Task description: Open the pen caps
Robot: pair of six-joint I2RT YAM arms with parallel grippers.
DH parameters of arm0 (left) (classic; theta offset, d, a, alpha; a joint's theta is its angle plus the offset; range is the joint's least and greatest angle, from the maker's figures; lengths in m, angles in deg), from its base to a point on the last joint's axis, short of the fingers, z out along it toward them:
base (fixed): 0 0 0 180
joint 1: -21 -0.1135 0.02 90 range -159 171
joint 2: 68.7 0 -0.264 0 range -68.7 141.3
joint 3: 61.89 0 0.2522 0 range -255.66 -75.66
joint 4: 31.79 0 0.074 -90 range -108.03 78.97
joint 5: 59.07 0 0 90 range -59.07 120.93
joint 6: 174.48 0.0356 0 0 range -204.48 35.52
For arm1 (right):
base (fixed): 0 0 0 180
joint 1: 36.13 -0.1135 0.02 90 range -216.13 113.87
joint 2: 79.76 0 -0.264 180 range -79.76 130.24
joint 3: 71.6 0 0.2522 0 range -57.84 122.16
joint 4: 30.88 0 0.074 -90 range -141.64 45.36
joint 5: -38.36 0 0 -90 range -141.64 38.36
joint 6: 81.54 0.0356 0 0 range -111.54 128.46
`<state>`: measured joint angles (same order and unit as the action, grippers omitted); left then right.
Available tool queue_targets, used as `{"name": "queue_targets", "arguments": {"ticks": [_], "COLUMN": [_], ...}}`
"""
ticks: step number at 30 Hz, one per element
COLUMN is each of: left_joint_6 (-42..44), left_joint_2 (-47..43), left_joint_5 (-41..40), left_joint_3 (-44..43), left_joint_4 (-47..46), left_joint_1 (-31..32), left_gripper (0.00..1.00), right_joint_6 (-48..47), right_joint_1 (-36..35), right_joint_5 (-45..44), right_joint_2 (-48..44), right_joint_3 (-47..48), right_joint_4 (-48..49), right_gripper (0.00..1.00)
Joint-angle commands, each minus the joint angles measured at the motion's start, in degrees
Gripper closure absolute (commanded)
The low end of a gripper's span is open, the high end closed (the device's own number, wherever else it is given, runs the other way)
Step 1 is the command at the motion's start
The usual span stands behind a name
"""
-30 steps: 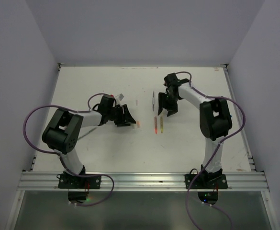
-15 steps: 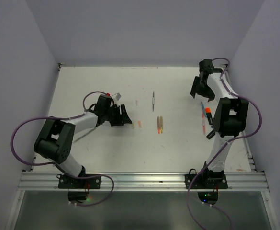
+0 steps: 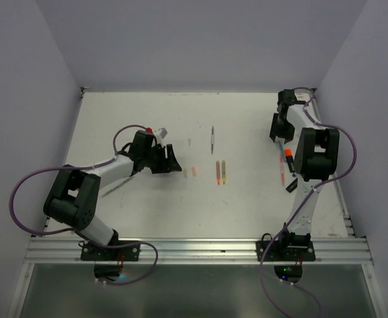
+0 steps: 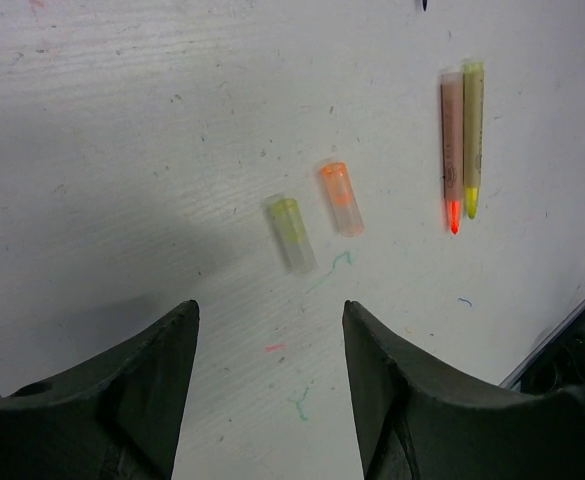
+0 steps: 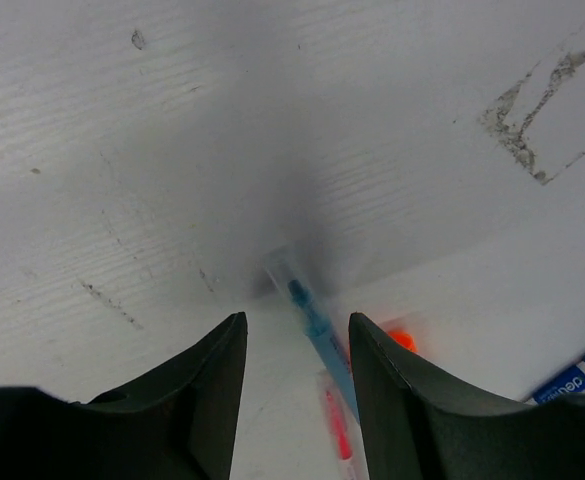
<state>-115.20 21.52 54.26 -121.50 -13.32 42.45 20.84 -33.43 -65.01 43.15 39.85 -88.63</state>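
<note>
Two loose pen caps lie on the white table just ahead of my left gripper (image 4: 269,310), which is open and empty: a yellow-green cap (image 4: 292,233) and an orange cap (image 4: 340,197). Beyond them lie two uncapped pens side by side, one orange-tipped (image 4: 452,150) and one yellow-tipped (image 4: 472,135). My right gripper (image 5: 294,320) is open at the far right of the table, low over a blue pen (image 5: 307,300) whose clear capped end points away between the fingertips. A pink pen (image 5: 337,425) and an orange cap (image 5: 402,340) lie beside it.
A thin pen (image 3: 212,139) lies alone at the table's middle back. An orange-capped highlighter (image 3: 288,154) and other pens lie under the right arm. The right wall and the table's raised edge (image 3: 326,139) are close to the right gripper (image 3: 276,132).
My right arm has swung from the table's middle to the far right, down over the blue pen. My left gripper has drawn back slightly to the left, away from the caps.
</note>
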Motion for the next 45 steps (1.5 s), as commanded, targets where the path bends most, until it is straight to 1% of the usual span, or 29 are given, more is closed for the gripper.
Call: {"name": "queue_targets", "arguments": {"ticks": [1, 5, 11, 12, 13, 15, 16, 17, 23, 28, 30, 32, 36, 37, 38, 40, 42, 43, 45], "left_joint_6": [1.5, 1.5, 1.5, 1.5, 1.5, 1.4, 1.4, 1.3, 1.1, 1.4, 1.4, 1.6, 2.9, 3.6, 3.9, 4.4, 4.4, 4.2, 2.9], "left_joint_2": [-1.4, -2.1, -2.7, -2.8, -2.9, -3.0, -3.1, -3.1, -3.4, -3.1, -2.9, -3.0, -3.7, -3.9, -3.9, -4.7, -4.9, -4.7, -3.8], "left_joint_5": [-0.4, -0.7, -0.9, -1.0, -1.0, -1.1, -1.2, -1.2, -1.1, -0.4, 0.0, 0.1, 0.3, 0.8, 1.3, 4.4, 6.8, 9.2, 11.7], "left_joint_3": [0.0, -0.1, -0.2, -0.2, -0.2, -0.3, -0.3, -0.3, -0.7, -2.4, -2.9, -3.8, -5.7, -6.4, -6.7, -6.9, -7.4, -7.8, -8.2], "left_joint_4": [0.7, 1.2, 2.1, 2.1, 2.1, 2.3, 2.4, 2.4, 2.3, 2.3, 2.3, 2.7, 3.4, 3.3, 3.0, 0.3, -2.8, -3.6, -7.8], "left_joint_1": [-0.2, -0.3, -0.4, -0.4, -0.4, -0.4, -0.4, -0.4, -0.4, -0.4, -0.4, -0.4, -0.4, -0.4, -0.4, -0.4, -0.4, -0.4, -0.4], "left_gripper": [0.38, 0.38, 0.38, 0.38, 0.38, 0.38, 0.38, 0.38, 0.38, 0.38, 0.38, 0.38, 0.38, 0.38, 0.38, 0.37, 0.36, 0.35, 0.32], "right_joint_6": [-2.4, -3.6, -5.4, -5.4, -5.4, -5.5, -5.5, -5.6, -5.1, -4.2, -4.0, -3.4, -2.1, -1.0, -0.1, 3.1, 5.9, 9.6, 12.8], "right_joint_1": [0.6, 1.3, 1.5, 1.5, 1.6, 1.5, 1.6, 1.5, 1.5, 1.2, 0.6, -0.3, -4.8, -7.1, -8.2, -12.0, -14.4, -16.3, -18.2], "right_joint_5": [1.5, 2.8, 3.8, 3.7, 3.6, 3.6, 3.3, 3.2, 2.2, -0.2, -1.2, -2.0, -3.5, -3.7, -3.0, 2.0, 6.7, 11.9, 18.6], "right_joint_2": [1.5, 2.9, 5.1, 5.2, 5.4, 5.7, 5.6, 5.4, 4.0, 2.5, 1.4, 0.0, -2.7, -3.4, -4.0, -6.0, -8.7, -9.8, -12.1], "right_joint_3": [0.7, 0.4, 1.4, 1.6, 1.9, 2.5, 2.3, 2.2, 1.0, 1.5, 1.9, 2.6, 5.8, 7.2, 7.9, 10.0, 9.7, 8.1, 5.2], "right_joint_4": [1.9, 2.9, 3.6, 3.6, 3.4, 2.9, 2.9, 3.0, 4.0, 3.7, 3.6, 3.1, 0.5, -0.6, -1.5, -3.8, -5.0, -4.8, -1.4], "right_gripper": [0.52, 0.57, 0.62, 0.69, 0.71, 0.73, 0.78, 0.81, 0.92, 0.96, 1.00, 1.00, 1.00, 1.00, 1.00, 1.00, 1.00, 1.00, 1.00]}}
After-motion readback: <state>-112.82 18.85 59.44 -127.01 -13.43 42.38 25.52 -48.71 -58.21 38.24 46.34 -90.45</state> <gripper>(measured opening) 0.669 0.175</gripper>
